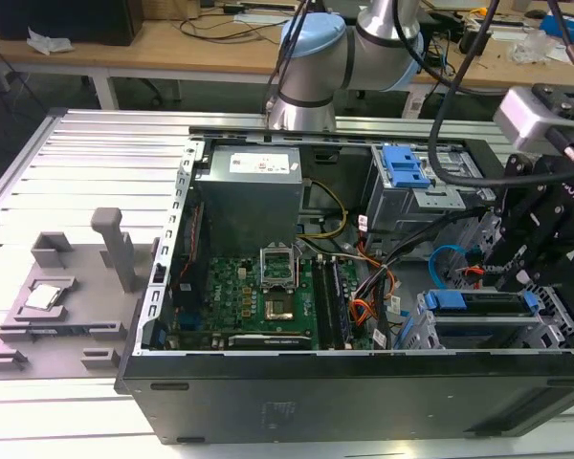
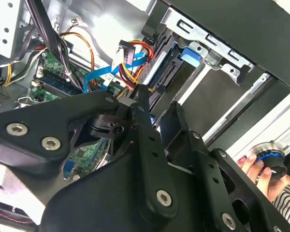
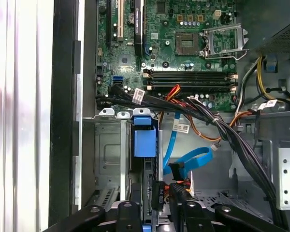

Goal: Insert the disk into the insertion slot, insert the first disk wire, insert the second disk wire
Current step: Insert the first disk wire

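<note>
At three o'clock in the exterior view, your end effector (image 1: 510, 273) hangs nose-down inside the open computer case (image 1: 268, 402), with its matte black linkage plates and bright screw heads just above the disk (image 1: 483, 301). You cannot tell from these views whether it is released or clenched.

The disk already sits in the insertion slot (image 3: 106, 164), a low bay of perforated grey sheet metal at four o'clock in the exterior view. A bright blue plastic carrier frames the disk, and in the first wrist view the carrier's square tab faces the green motherboard (image 3: 183, 48).

Just beside the disk, the second disk wire (image 3: 195, 159), thin, glossy and light blue, curls in a loop and ends in a black plug near the end effector. You cannot make out whether that plug is seated. A bundle of orange, red and black wires (image 3: 217, 123) crosses between motherboard and cage.

Farther out in the exterior view, the upper grey drive box (image 1: 407, 167) with its blue latch sits at one o'clock. The boxy grey power supply (image 1: 249, 186) is at eleven.

Your arm (image 1: 364, 48) enters at twelve o'clock, a silver tube with rounded pale-blue joint caps. It bends over the case and drops its wrist at three.

The case rests on a ribbed aluminium bench (image 1: 77, 153), with a grey moulded fixture (image 1: 67, 296) at nine o'clock. In the second wrist view a person's hand (image 2: 253, 169) rests on a black knob (image 2: 270, 157) ringed in blue.
</note>
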Robot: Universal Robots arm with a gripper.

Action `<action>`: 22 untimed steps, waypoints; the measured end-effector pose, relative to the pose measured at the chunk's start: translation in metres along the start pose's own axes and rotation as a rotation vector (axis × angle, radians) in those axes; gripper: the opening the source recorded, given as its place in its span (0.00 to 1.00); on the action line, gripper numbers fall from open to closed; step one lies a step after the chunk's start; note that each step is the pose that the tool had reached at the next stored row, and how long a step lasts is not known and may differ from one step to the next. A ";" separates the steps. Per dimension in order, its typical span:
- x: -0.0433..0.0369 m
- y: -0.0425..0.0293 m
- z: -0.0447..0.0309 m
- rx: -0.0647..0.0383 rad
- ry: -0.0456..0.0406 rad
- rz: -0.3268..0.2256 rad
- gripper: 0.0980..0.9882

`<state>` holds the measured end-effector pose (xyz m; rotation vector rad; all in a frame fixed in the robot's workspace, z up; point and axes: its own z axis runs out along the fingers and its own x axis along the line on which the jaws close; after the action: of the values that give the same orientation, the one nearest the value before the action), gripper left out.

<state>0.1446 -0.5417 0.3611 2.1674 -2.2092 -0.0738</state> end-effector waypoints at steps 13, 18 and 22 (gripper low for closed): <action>0.0004 -0.0003 0.0044 0.000 0.0115 0.001 0.07; -0.0003 -0.0085 0.0071 -0.001 0.0114 0.001 0.07; -0.0009 -0.0120 0.0113 -0.002 0.0109 0.001 0.07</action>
<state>0.1559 -0.5409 0.3490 2.1607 -2.2035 -0.0636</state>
